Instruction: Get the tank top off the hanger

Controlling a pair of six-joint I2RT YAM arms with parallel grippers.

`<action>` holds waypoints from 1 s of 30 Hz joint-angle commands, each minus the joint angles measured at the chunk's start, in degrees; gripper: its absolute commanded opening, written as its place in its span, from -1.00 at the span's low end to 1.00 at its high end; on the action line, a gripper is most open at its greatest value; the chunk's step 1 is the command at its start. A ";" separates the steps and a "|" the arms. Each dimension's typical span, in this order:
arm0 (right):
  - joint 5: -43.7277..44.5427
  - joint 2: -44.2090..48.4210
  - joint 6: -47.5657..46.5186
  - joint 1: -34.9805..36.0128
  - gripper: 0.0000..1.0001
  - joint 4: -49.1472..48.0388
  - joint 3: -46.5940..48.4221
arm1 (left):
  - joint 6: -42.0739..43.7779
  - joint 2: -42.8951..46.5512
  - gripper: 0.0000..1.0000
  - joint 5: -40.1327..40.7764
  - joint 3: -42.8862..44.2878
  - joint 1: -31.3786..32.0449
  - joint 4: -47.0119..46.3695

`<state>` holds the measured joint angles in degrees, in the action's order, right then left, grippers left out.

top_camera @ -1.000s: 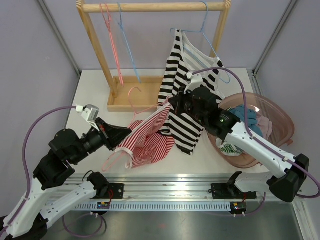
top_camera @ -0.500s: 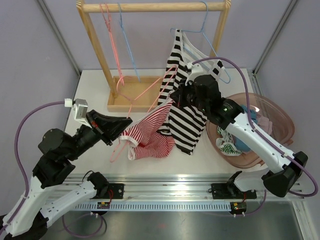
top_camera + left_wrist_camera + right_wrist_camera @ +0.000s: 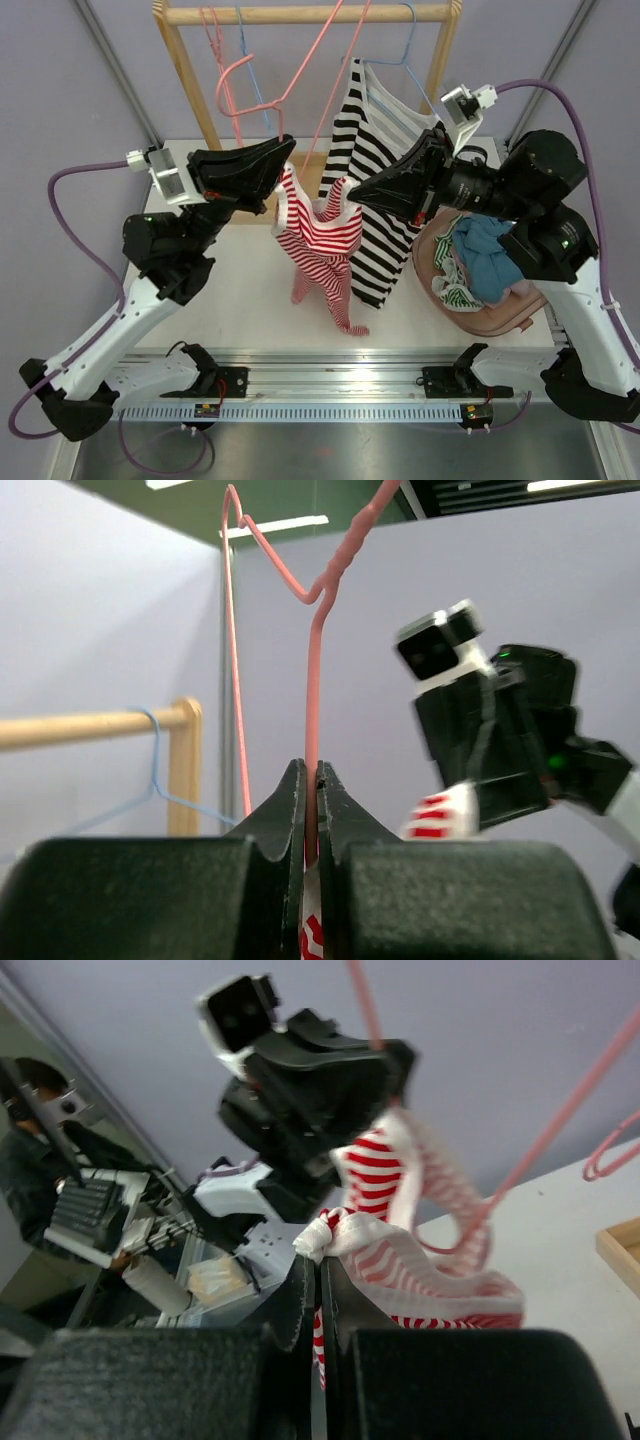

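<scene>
The red-and-white striped tank top (image 3: pixel 320 240) hangs in mid-air between my two arms, its lower end dangling toward the table. A pink wire hanger (image 3: pixel 338 90) still passes through its straps and is held up in the air. My left gripper (image 3: pixel 285 155) is shut on the hanger wire (image 3: pixel 313 680), as the left wrist view shows (image 3: pixel 312 772). My right gripper (image 3: pixel 352 190) is shut on a bunched strap of the tank top (image 3: pixel 420 1260), seen between the jaws in the right wrist view (image 3: pixel 318 1265). The two grippers sit a short way apart, facing each other.
A wooden rack (image 3: pixel 300 14) stands behind with a pink and a blue hanger (image 3: pixel 228 60) on its rail. A black-and-white striped top (image 3: pixel 378 170) hangs on a blue hanger just behind my right gripper. A pink basin (image 3: pixel 520 305) of clothes sits at the right.
Both arms have risen high above the table, lifting the hanger and the tank top off it. The garment now hangs free and stretched between the two grippers.
</scene>
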<state>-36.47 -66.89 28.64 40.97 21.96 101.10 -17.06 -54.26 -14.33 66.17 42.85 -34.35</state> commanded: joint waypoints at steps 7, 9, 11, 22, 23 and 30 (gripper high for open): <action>2.79 0.53 -6.04 0.16 -1.00 11.17 -0.28 | 12.66 -6.21 -1.00 9.14 -1.47 0.22 -23.38; 10.16 0.97 -8.86 0.16 -1.00 14.51 -3.61 | 12.14 -6.38 -1.00 9.41 -1.92 0.22 -24.10; 17.11 1.24 -10.53 0.07 -1.00 16.88 -5.64 | 11.26 -6.12 -1.00 7.91 -2.88 0.22 -23.48; 31.28 3.70 -8.96 0.16 -1.00 14.79 -35.43 | 10.12 -1.99 -1.00 20.74 -6.68 0.22 -27.71; 31.72 4.22 -8.09 0.16 -1.00 13.83 -36.84 | 10.20 -1.82 -1.00 20.92 -6.15 0.22 -26.31; 26.90 10.11 -7.20 0.16 -1.00 15.31 -31.42 | 5.30 3.01 -1.00 19.07 -0.35 0.22 -2.07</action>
<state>-8.23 -61.93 20.67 40.99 40.38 62.52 -9.37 -54.39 3.42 62.22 42.92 -45.19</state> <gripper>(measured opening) 0.019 0.024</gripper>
